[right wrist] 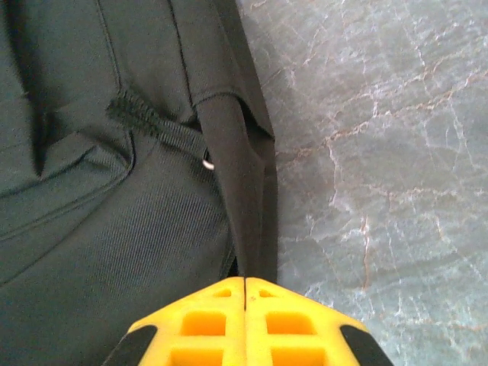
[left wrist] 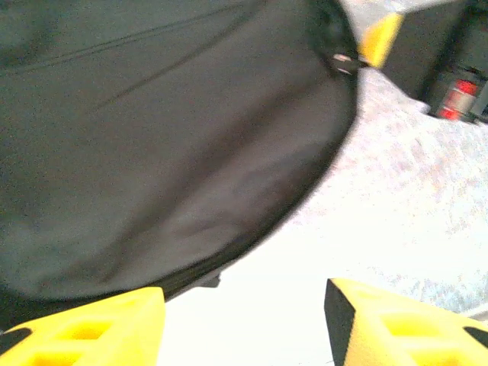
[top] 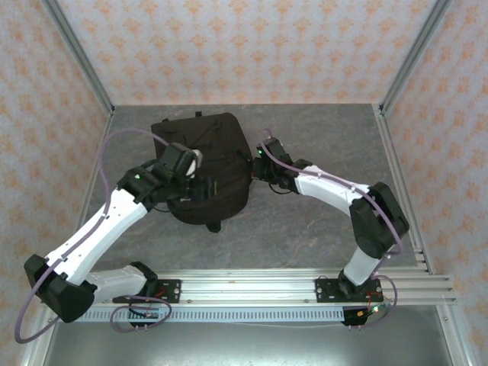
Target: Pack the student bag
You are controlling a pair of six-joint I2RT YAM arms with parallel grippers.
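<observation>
Bag (top: 217,149) lies flat on the table (top: 320,229), centre-back, between your two arms, narrower rounded end toward the bases.

Your left gripper (top: 200,188) sits over the bag's near-left part. In its wrist view the yellow fingers (left wrist: 84,332) stand well apart with nothing between them. Black fabric is just above the left-hand one, bare table past the bag's edge. So: spread, empty.

Your right gripper (top: 257,164) is at the bag's right edge. Its fingers (right wrist: 206,328) are pressed together, only a thin line between them. A black strap (right wrist: 244,206) runs from the bag's side seam straight into the fingertips, taut and raised off the table. You look to have it pinched there. A small metal ring (right wrist: 207,162) sits just beside the strap, by a zipper. The left wrist view also catches one yellow right finger at the bag's rim, against the fabric.
</observation>
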